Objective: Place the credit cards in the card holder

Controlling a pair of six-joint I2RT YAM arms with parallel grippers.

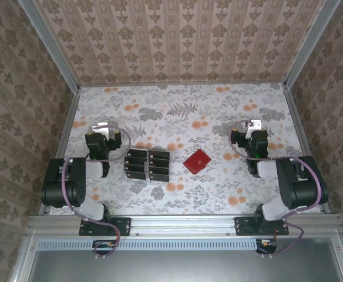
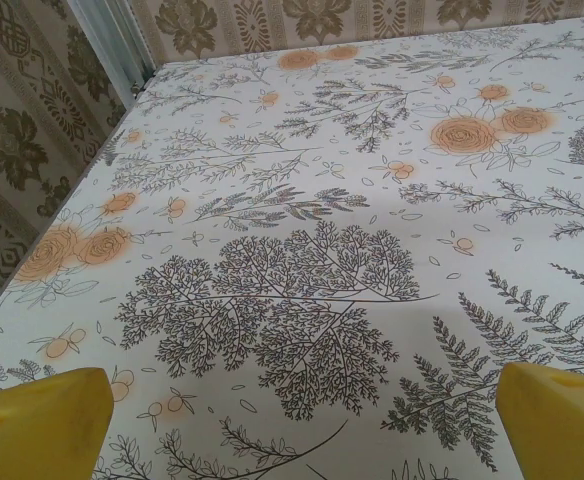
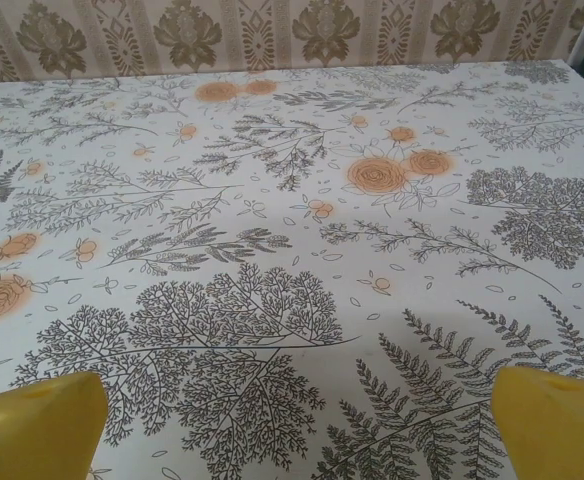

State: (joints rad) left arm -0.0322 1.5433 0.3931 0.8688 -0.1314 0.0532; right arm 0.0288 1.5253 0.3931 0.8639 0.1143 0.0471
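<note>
Small black rectangular cards [image 1: 147, 164] lie in two columns just left of centre in the top view, on the floral-patterned surface [image 1: 218, 111]. The square red leather-like wallet [image 1: 198, 161] sits near them to their right, apart from them. The left pincer [image 1: 101, 127] and right pincer [image 1: 253, 125] are wide open and hold nothing, their yellow fingertips [image 2: 42, 425] spread to the wrist views' lower corners.
</note>
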